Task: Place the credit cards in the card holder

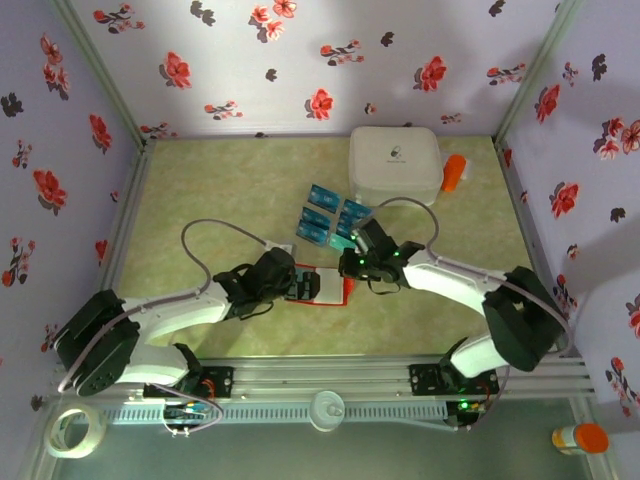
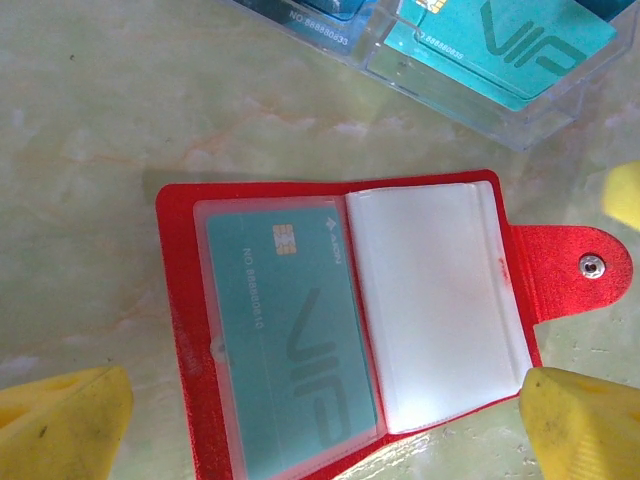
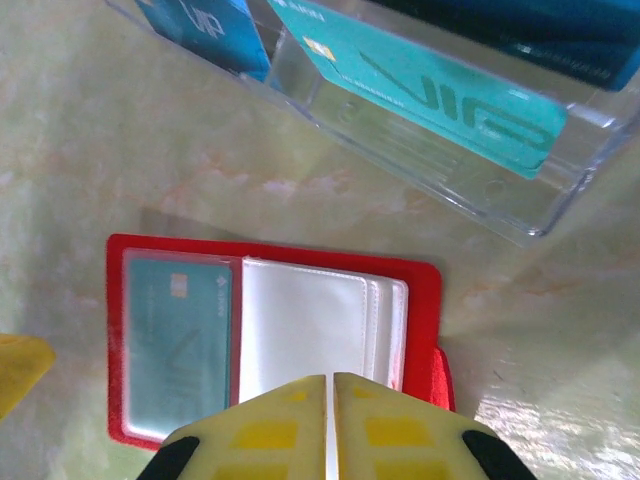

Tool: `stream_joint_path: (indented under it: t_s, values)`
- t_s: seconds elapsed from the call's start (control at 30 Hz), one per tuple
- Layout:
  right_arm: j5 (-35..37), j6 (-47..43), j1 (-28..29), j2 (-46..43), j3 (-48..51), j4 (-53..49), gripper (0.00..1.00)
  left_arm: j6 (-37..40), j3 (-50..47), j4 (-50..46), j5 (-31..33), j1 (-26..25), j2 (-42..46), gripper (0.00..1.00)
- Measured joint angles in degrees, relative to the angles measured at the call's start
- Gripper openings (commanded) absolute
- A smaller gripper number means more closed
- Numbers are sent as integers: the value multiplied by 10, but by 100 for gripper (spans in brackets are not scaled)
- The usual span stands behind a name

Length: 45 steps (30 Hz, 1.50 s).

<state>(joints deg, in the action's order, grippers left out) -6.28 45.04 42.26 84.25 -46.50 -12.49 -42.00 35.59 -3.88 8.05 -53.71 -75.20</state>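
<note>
Since one teal card already sits in the left pocket of the card holder (image 2: 430, 300), open at centre frame, the right gripper (image 3: 330, 410), its fingers pressed together on nothing just above it, should spread before reaching for the credit cards (image 3: 430, 95) in the clear tray (image 3: 430, 170) along the top, while the left gripper (image 2: 320, 425), spread wide, braces the holder. The table (image 1: 220, 180) is glossy green marble and the walls (image 1: 300, 60) are floral.

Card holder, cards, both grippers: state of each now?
card holder: open flat, one sleeve filled, the facing one empty
teal card: seated in a holder sleeve
loose cards: lying in the clear tray, outside the holder
left gripper: open, straddling the holder
right gripper: shut, holding nothing
white box: lid on
</note>
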Motion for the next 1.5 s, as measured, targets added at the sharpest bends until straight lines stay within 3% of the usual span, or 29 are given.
stream_joint_path:
  t_s: [0.27,0.9,1.5]
  values:
    - [-14,16,0,63,-9,28,7,23,13,14,-3,-9,-36,92]
    - [-28,-11,0,131,-45,23,5,35,13,35,-4,-12,-83,96]
    - [-58,-9,12,141,-49,46,4,37,13,46,-4,-12,-111,97]
